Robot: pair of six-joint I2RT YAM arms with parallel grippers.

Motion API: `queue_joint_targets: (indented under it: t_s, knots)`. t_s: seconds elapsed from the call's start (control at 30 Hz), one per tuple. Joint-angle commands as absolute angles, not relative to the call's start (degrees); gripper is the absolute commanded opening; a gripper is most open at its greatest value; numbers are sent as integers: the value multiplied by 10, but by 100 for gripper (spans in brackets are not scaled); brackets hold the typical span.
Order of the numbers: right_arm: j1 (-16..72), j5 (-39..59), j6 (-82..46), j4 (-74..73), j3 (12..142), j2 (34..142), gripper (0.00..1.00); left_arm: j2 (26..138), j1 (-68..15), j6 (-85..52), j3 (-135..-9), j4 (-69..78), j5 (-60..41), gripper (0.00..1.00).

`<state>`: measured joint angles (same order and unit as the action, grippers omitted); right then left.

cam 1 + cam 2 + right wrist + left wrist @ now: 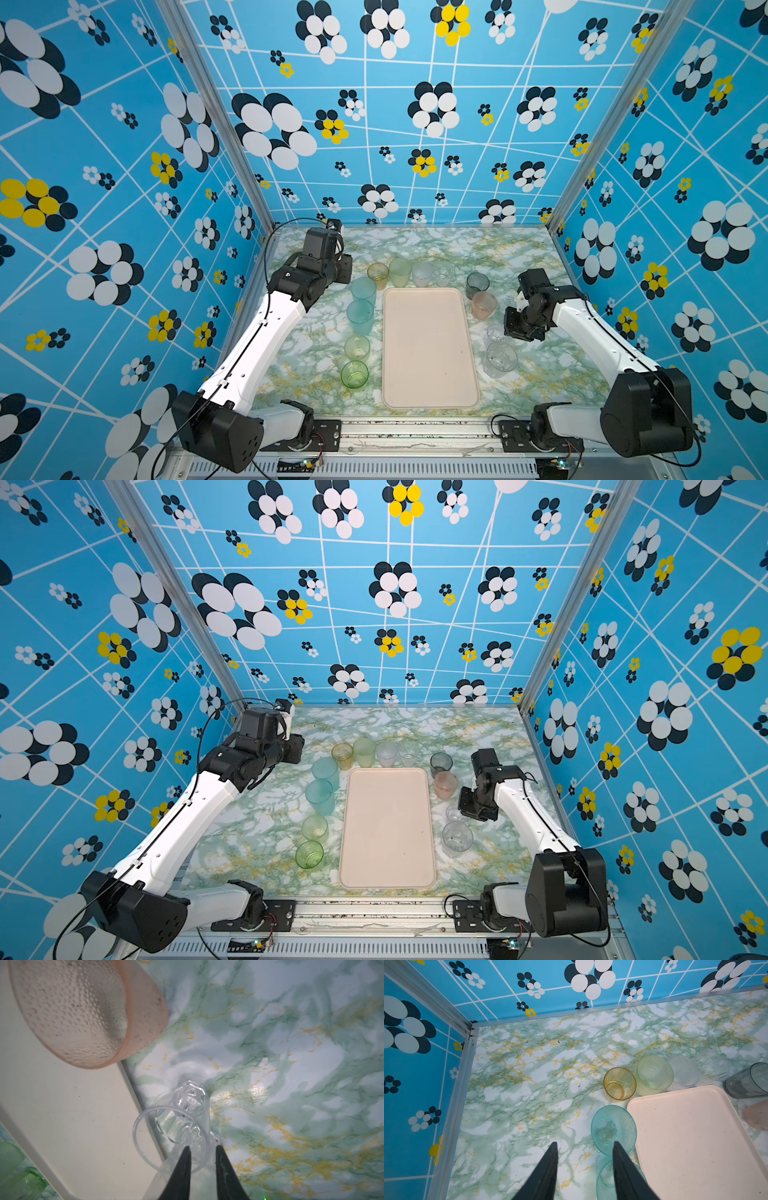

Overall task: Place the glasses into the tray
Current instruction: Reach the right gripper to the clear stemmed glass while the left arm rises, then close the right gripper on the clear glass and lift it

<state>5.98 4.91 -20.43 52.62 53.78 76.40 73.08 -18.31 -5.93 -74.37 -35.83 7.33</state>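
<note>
The cream-pink tray (pixel 428 374) lies flat mid-table with nothing in it. Several glasses stand around it: a back row with an amber glass (pixel 377 274), two teal glasses (pixel 363 291) and a green glass (pixel 354 374) on its left, a smoky grey glass (pixel 477 284) and a pink glass (pixel 483 304) on its right. My right gripper (pixel 202 1147) straddles the rim of a small clear glass (pixel 172 1126), one finger inside and one outside; contact is unclear. My left gripper (pixel 585 1142) hangs open over bare table beside a teal glass (pixel 613 1128).
A larger clear glass (pixel 501 358) stands just in front of the small one. Blue patterned walls enclose the marble-patterned table (pixel 519 257) on three sides. A metal rail (pixel 415 432) with the arm bases runs along the front edge.
</note>
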Motion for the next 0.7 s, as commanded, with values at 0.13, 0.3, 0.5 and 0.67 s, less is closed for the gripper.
queue_joint_targets:
  t_s: [0.13, 0.3, 0.5, 0.67]
  knots:
    - [62, 53, -214, 504, 523, 781, 22, 725, -181, -47, -753, -365, 74, 45]
    - [62, 49, -217, 494, 517, 791, 21, 729, -180, -47, -755, -363, 70, 44]
    - [62, 49, -220, 483, 517, 801, 19, 728, -180, -46, -753, -363, 69, 44]
    - [62, 44, -222, 476, 514, 806, 15, 728, -178, -45, -752, -364, 69, 44]
